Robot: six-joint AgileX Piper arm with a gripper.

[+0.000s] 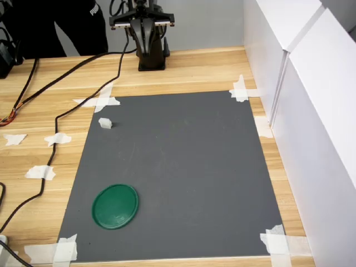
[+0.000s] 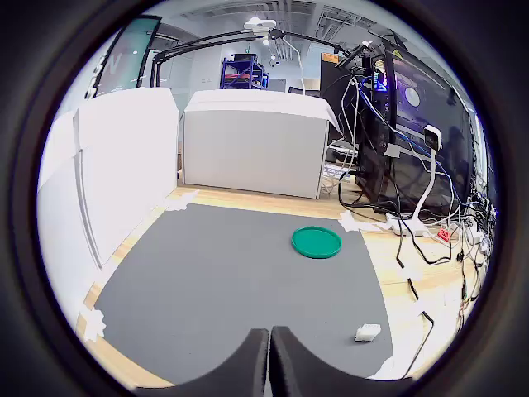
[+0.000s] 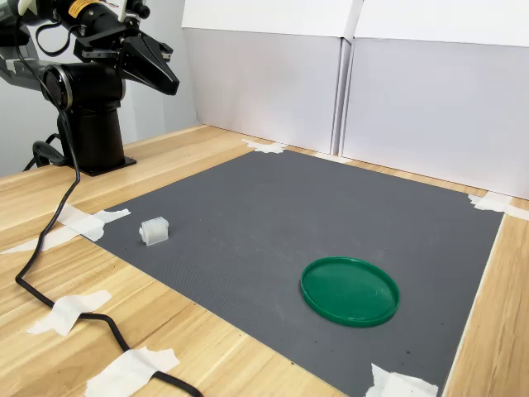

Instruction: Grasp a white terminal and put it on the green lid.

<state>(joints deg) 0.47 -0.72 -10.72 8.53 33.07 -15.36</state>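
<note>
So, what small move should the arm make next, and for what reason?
Probably open the fingers and lower toward the white terminal. The gripper is raised near the arm base, fingers together and holding nothing, while the terminal lies alone on the grey mat, apart from the green lid.

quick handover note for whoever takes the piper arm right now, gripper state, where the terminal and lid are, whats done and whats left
Gripper: shut and empty, raised near the arm's base, well away from the mat.
White terminal: lying on the grey mat near its corner closest to the arm's base, at the first exterior view's upper left. Untouched.
Green lid: flat on the same mat, toward the first exterior view's lower left, clearly apart from the terminal. Nothing on it.
Done: nothing yet.
Left: open the gripper, reach down to the terminal, grasp it, carry it to the lid and release it there.
</note>
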